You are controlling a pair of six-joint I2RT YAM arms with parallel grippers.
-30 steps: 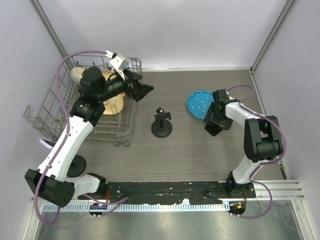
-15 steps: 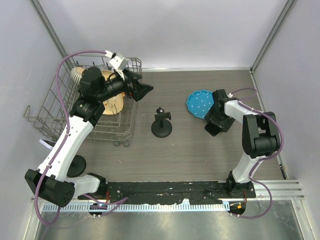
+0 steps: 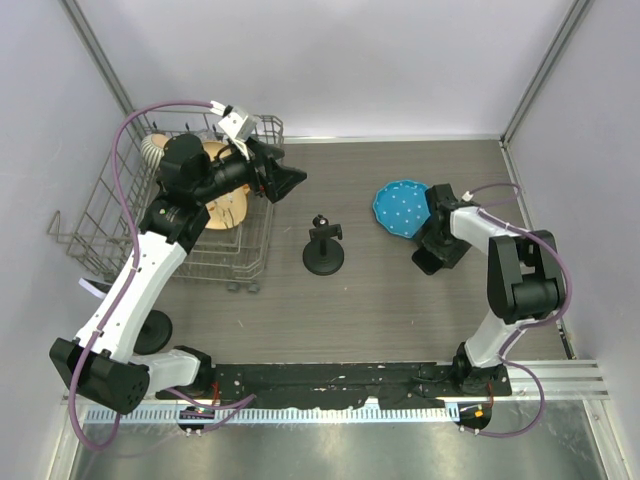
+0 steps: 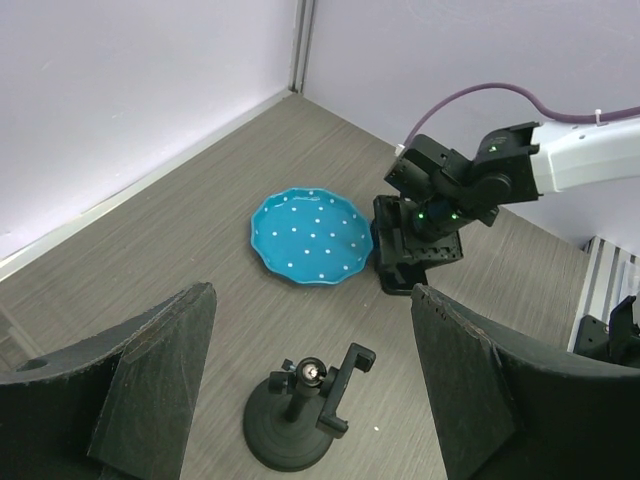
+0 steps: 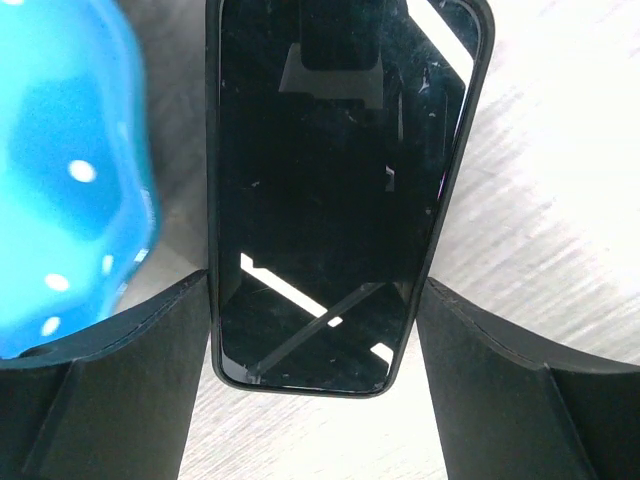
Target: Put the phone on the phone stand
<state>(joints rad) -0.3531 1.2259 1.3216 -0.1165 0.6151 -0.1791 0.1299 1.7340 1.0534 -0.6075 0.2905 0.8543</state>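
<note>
The black phone (image 5: pixel 330 180) lies flat, screen up, on the table just right of a blue plate; it also shows in the top view (image 3: pixel 431 263). My right gripper (image 5: pixel 312 288) is low and closed on the phone, one finger against each long edge. In the top view the right gripper (image 3: pixel 438 243) covers most of the phone. The black phone stand (image 3: pixel 323 250) stands upright mid-table, its clamp empty; the left wrist view shows the stand (image 4: pixel 305 415) too. My left gripper (image 3: pixel 290 180) is open and empty, raised left of the stand.
A blue dotted plate (image 3: pixel 400 210) lies right beside the phone, touching my right gripper's left side (image 5: pixel 70 170). A wire dish rack (image 3: pixel 120 250) with wooden pieces (image 3: pixel 225 205) stands at the far left. Grey walls bound the table at the back and sides.
My right gripper has shifted slightly to the right over the phone and its wrist has turned a little. The left arm and the stand have not moved.
</note>
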